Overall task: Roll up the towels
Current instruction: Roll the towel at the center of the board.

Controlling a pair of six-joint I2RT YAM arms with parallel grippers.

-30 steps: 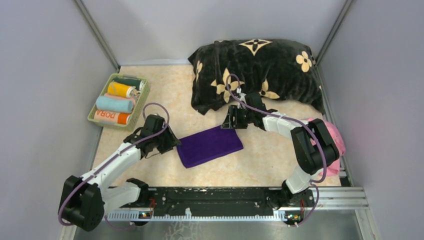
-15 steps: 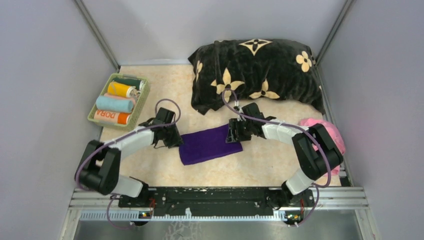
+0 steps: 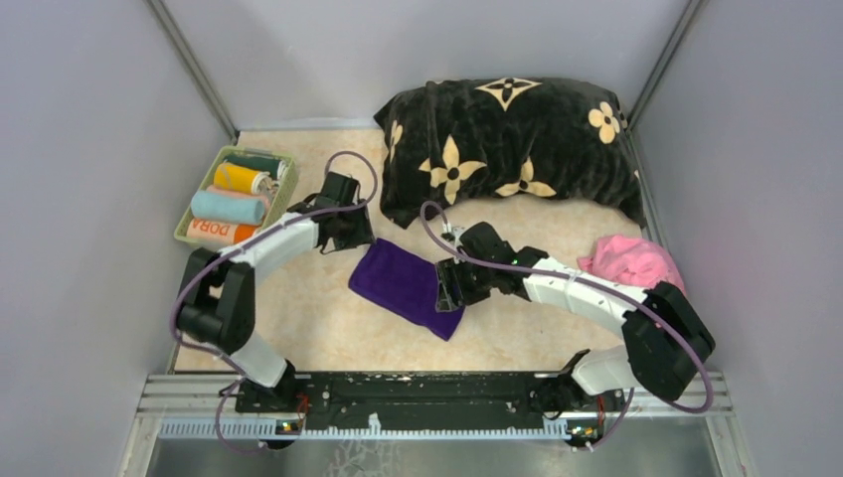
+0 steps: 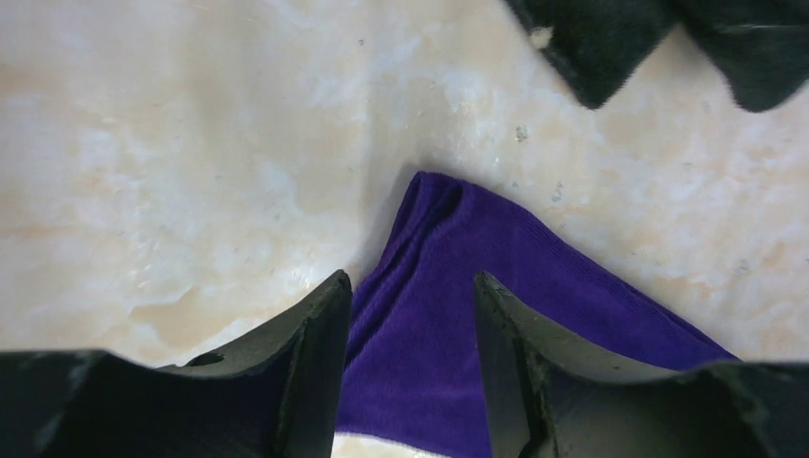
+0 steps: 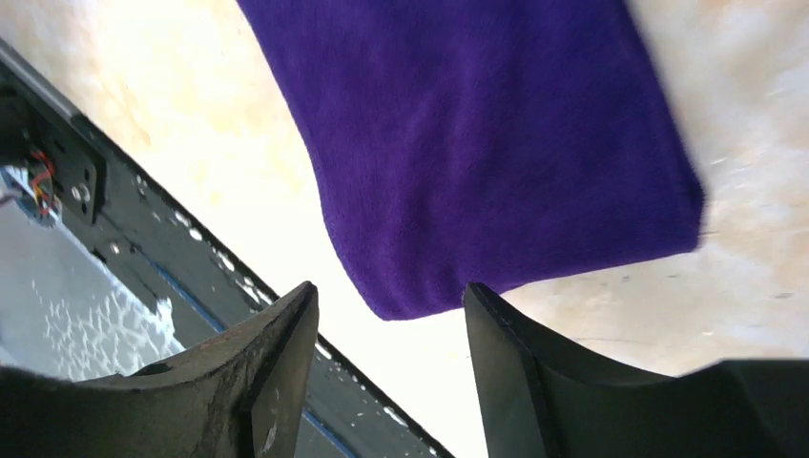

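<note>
A dark purple towel (image 3: 398, 283) lies flat and slanted on the table between my two grippers. My left gripper (image 3: 358, 237) is at its far left corner, jaws open. In the left wrist view (image 4: 410, 279) the purple cloth (image 4: 496, 277) lies between and under the fingers. My right gripper (image 3: 449, 288) is at the towel's near right end, jaws open. In the right wrist view (image 5: 389, 288) the towel's corner (image 5: 477, 143) lies just ahead of the fingertips. A crumpled pink towel (image 3: 631, 260) lies at the right.
A green basket (image 3: 282, 204) at the left holds several rolled towels, among them light blue, yellow and orange "DORA". A big black cushion with beige flowers (image 3: 507, 139) fills the back right. The metal rail (image 3: 427, 393) runs along the near edge.
The purple towel has turned: its left end moved away from me, its right end nearer. My left gripper moved back and right, my right gripper came nearer and left.
</note>
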